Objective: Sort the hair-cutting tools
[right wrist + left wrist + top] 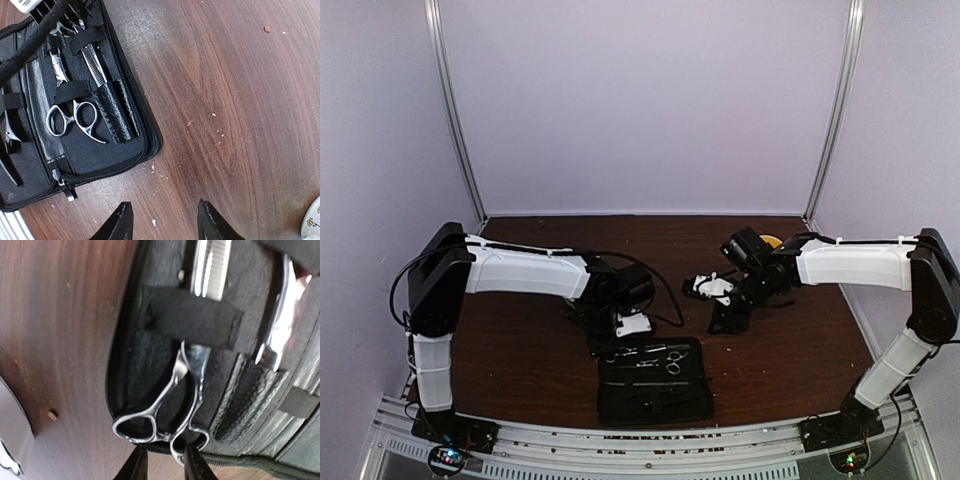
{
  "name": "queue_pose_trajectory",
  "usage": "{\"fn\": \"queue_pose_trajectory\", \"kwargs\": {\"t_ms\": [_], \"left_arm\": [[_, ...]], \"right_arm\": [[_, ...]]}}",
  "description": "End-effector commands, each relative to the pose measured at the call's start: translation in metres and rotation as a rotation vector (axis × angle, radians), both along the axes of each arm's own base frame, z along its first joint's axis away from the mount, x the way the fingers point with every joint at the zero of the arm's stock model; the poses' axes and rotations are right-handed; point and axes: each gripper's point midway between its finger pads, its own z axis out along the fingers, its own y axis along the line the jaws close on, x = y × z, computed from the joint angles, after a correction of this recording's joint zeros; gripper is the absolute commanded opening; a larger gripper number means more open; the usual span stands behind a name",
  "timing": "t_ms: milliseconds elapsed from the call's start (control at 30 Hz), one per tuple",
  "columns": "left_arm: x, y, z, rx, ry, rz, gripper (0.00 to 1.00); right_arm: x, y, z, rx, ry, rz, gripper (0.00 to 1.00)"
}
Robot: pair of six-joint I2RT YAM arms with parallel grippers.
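Scissors lie in the open black case, close to the front edge of the desk. A black strap goes over the blades and holds them down. The two ring handles stick out at the edge of the case.

The left fingers are right at those rings. There is a small gap between the two tips, and the curve of one ring sits just at that gap. The tips do not pinch it yet, as far as I can see.

A second pair of scissors is tucked in the same case, under a strap of its own. The right fingers hang over the bare desk beside the case. They are wide apart and hold nothing. A bit of a white bowl peeks in at the corner of the right wrist view.

I think the step now is grabbing the first pair by a ring. Next, the left fingers need to close on that thin ring, which is small and shiny and could slip. Then the pull should go straight back, in line with the blades, so they slide out from under the strap and the case does not get dragged along.
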Motion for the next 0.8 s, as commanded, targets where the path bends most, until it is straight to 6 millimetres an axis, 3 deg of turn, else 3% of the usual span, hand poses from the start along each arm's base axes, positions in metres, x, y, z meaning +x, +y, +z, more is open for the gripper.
{"fn": "queue_pose_trajectory", "kwargs": {"t_ms": [0,267,767], "left_arm": [[0.006,-0.014,-0.004,-0.03,-0.004,-0.003,0.26],[0.001,-0.025,-0.01,-0.059,0.042,0.004,0.21],[-0.024,-0.072,-0.012,-0.189,0.151,-0.041,0.19]], "right_arm": [[0.004,0.003,0.003,-0.002,-0.016,0.006,0.45],[0.004,0.003,0.001,-0.007,-0.014,0.01,0.45],[0.005,0.002,0.003,-0.009,-0.022,0.01,0.45]]}}
